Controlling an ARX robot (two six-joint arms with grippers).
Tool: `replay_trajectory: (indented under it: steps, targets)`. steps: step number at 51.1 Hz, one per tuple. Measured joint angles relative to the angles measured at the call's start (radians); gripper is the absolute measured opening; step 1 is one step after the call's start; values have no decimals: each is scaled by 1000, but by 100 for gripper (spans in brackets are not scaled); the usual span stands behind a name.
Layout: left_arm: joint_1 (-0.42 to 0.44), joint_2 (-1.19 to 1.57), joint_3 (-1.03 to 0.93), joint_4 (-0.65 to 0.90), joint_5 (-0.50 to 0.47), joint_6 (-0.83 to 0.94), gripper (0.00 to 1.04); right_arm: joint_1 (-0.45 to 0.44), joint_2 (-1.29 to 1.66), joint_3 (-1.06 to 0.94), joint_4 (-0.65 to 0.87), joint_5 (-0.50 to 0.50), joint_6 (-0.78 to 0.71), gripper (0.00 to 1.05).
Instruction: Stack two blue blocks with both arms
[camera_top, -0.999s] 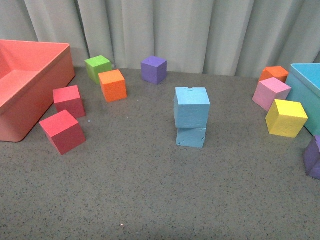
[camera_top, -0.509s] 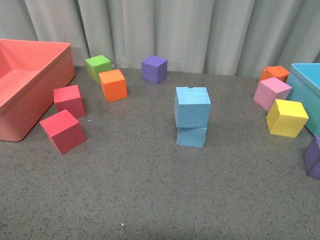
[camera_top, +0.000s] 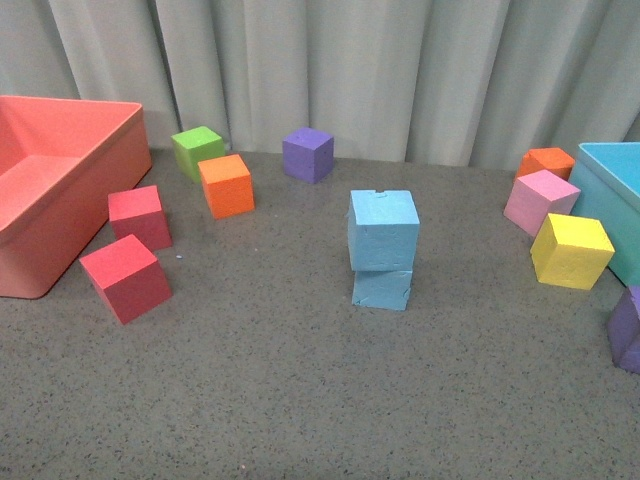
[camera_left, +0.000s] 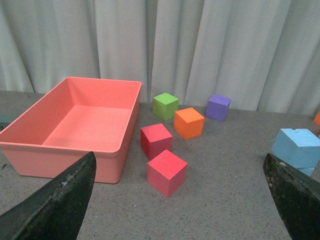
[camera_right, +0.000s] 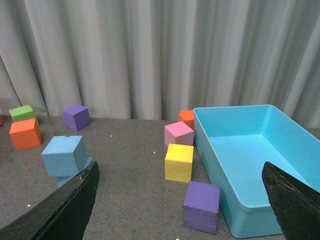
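The two blue blocks stand stacked mid-table: the upper blue block (camera_top: 383, 230) rests on the lower blue block (camera_top: 381, 288), turned slightly off square to it. No arm shows in the front view. My left gripper (camera_left: 179, 160) is open, its black fingers (camera_left: 55, 205) wide apart over bare table near a red cube (camera_left: 167, 172); the upper blue block (camera_left: 298, 148) sits beyond its other finger. My right gripper (camera_right: 180, 165) is also open and holds nothing, and the stack (camera_right: 65, 155) stands beside one of its fingers (camera_right: 60, 210).
A salmon bin (camera_top: 120, 150) sits at the left, with two red cubes (camera_top: 126, 278), an orange cube (camera_top: 226, 185), a green cube (camera_top: 197, 150) and a purple cube (camera_top: 307, 153) near it. At the right stand a turquoise bin (camera_top: 610, 165) and pink (camera_top: 541, 202), yellow (camera_top: 571, 250) and purple (camera_top: 628, 330) cubes.
The front view has shifted a little, so the cubes at the back sit lower in the picture. The blue stack stands as before.
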Motion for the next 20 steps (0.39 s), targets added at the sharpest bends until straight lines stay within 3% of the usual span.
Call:
replay_trajectory:
  steps: [20]
  targets:
    - [0, 0, 0, 0, 0, 0, 98, 0, 0, 0, 0, 0, 0, 95]
